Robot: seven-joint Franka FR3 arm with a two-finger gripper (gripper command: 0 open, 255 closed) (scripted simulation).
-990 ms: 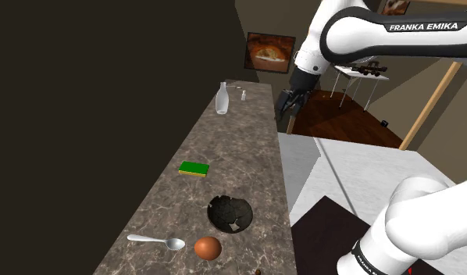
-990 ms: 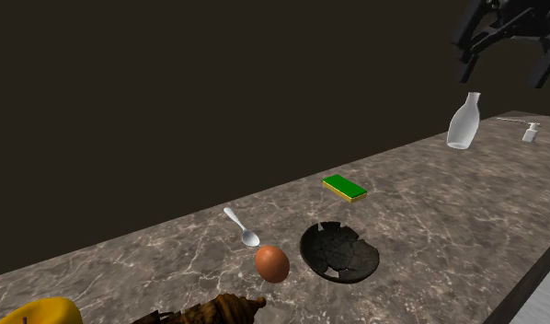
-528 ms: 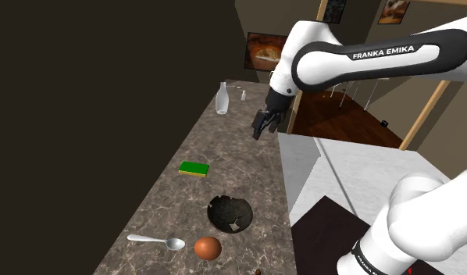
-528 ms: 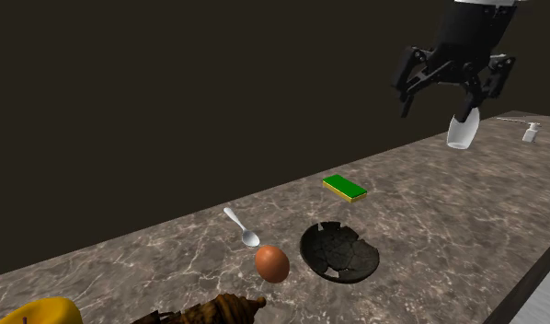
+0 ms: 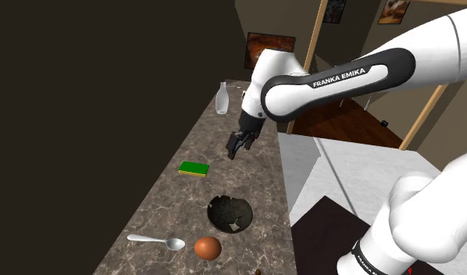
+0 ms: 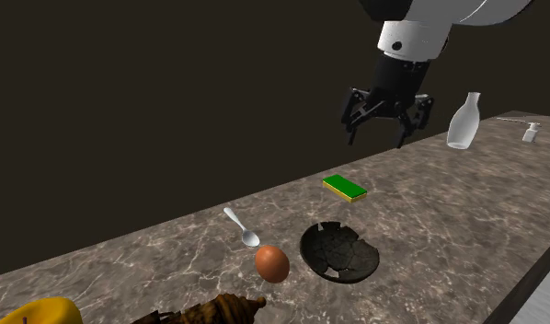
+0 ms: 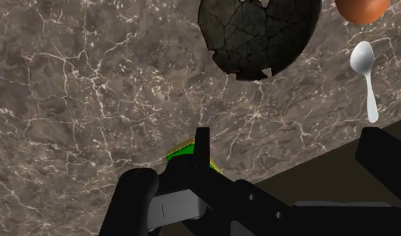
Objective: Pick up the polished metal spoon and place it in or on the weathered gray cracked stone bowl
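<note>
A shiny metal spoon (image 5: pixel 155 240) lies flat on the marble counter, bowl end toward a brown egg (image 5: pixel 208 248). The dark cracked stone bowl (image 5: pixel 229 213) sits just beyond the egg. My gripper (image 5: pixel 237 146) hangs open and empty above the counter, over a green sponge (image 5: pixel 194 168) and well short of the spoon. From across, the gripper (image 6: pixel 375 136) floats above the sponge (image 6: pixel 345 188), with the spoon (image 6: pixel 240 226) and bowl (image 6: pixel 338 250) nearer the camera. The wrist view has the bowl (image 7: pixel 259 33) and spoon (image 7: pixel 365 77) ahead of the spread fingers (image 7: pixel 202 144).
A clear bottle (image 5: pixel 221 99) and a small white dispenser (image 6: pixel 532 133) stand at the counter's far end. A yellow object (image 6: pixel 43 311) and a brown lumpy object (image 6: pixel 213 311) lie past the egg (image 6: pixel 272 263). The counter edge drops to the stand side.
The arm has swung from beyond the counter's edge on my side to above the green sponge, dropping lower. The fingers stay open. Nothing on the counter has moved.
</note>
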